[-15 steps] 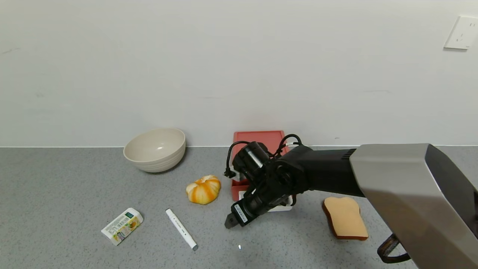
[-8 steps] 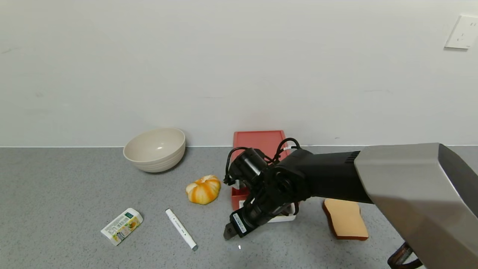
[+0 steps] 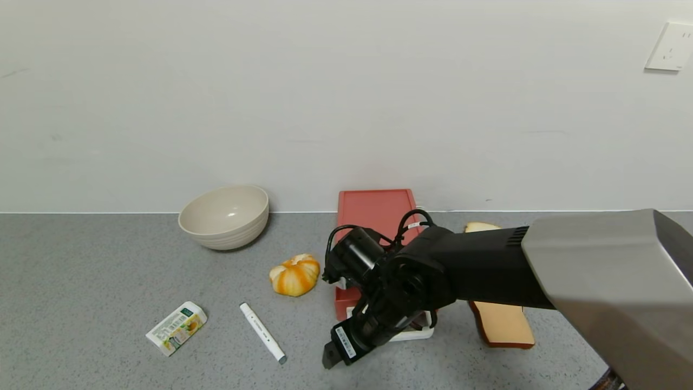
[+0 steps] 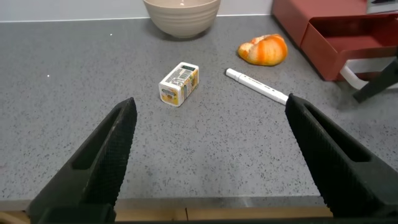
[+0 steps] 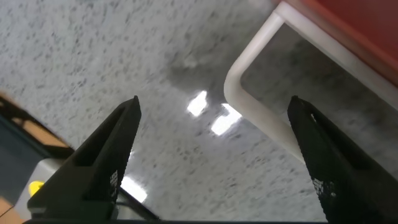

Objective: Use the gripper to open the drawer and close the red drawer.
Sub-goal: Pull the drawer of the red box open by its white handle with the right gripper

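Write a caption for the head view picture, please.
Right gripper hovers open before the red drawer's white handle.

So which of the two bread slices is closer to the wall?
The pale slice peeking out behind the right arm, right of the red drawer. The other slice lies nearer the front edge, with a brown crust.

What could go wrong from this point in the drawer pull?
The right gripper has its jaws open, and in the right wrist view only the end of the white handle lies between them, so it could lose the pull. The drawer tray is already partly out; a further tug might drag the whole box. The pen lies close to the gripper and could be knocked.
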Tool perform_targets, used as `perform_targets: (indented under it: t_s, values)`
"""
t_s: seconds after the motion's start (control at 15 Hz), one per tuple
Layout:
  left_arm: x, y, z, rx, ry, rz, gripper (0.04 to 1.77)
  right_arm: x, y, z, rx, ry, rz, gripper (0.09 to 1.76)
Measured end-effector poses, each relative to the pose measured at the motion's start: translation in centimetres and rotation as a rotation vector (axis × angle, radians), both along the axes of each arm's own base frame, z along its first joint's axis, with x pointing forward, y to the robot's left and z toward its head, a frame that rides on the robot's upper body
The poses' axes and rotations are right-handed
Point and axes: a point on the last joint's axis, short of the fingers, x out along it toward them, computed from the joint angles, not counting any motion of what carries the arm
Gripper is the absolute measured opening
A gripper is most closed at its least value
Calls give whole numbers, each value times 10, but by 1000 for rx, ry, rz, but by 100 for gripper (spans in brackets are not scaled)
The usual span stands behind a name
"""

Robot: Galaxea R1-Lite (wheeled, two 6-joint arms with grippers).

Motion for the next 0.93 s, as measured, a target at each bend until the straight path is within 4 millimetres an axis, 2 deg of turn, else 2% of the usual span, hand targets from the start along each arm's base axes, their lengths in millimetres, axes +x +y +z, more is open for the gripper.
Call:
perform_targets:
  t_s: [0.6, 0.93]
  values:
    - [0, 0, 0, 0, 0, 0, 172, -16, 12, 2, 18, 30, -26, 171]
    - [0, 0, 0, 0, 0, 0, 172, -16, 12, 2, 20, 40, -43, 171]
